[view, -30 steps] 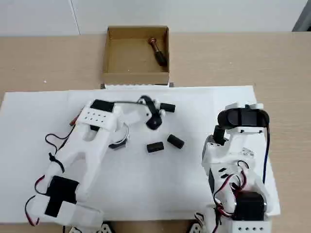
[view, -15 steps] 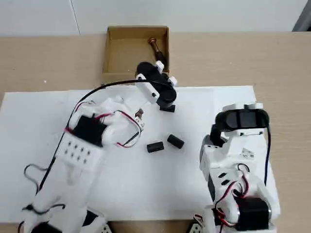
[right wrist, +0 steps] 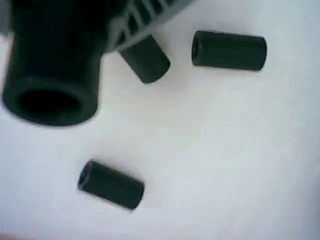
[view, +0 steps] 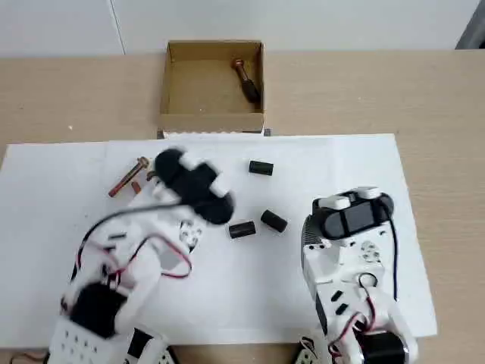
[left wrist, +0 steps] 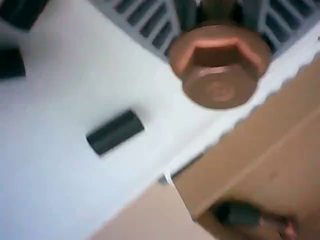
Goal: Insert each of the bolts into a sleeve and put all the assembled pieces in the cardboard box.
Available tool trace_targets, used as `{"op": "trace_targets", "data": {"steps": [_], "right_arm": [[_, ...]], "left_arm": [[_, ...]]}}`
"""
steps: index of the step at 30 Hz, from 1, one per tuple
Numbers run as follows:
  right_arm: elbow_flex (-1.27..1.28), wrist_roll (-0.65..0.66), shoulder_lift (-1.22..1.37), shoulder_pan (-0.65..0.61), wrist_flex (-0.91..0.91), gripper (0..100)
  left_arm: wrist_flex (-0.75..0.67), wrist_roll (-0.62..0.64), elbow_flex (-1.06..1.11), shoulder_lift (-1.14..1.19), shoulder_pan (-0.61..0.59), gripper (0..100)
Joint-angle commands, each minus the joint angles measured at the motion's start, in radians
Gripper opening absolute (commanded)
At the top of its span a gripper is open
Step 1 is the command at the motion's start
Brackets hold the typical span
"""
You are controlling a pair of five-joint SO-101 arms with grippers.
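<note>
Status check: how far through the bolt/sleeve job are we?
Done: one assembled piece lies in the cardboard box. In hand: the left gripper holds a bolt and the right gripper holds a sleeve, not yet joined. Left: three loose sleeves and at least one loose bolt on the paper.

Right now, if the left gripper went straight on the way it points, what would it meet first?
Probably the white paper just before the cardboard box, though depth is unclear. The left gripper holds a bolt; the loose sleeve lies aside.
</note>
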Motion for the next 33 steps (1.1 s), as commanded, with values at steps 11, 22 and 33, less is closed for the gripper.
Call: {"op": "trace_targets", "data": {"steps": [11,22,33], "right_arm": [[0.196,-0.048,-0.015,-0.229,-0.292,0.3],[0.382,-0.025,-0.013,-0.452,-0.509,0.3],[0.414,0.176,-0.015,-0.512,-0.575,0.3]], "left_arm": [[-0.121,0.437,0.335,-0.508,-0.002,0],[-0.190,0.850,0.366,-0.514,-0.002,0],[-0.256,0.984,0.398,-0.512,-0.002,0]]}}
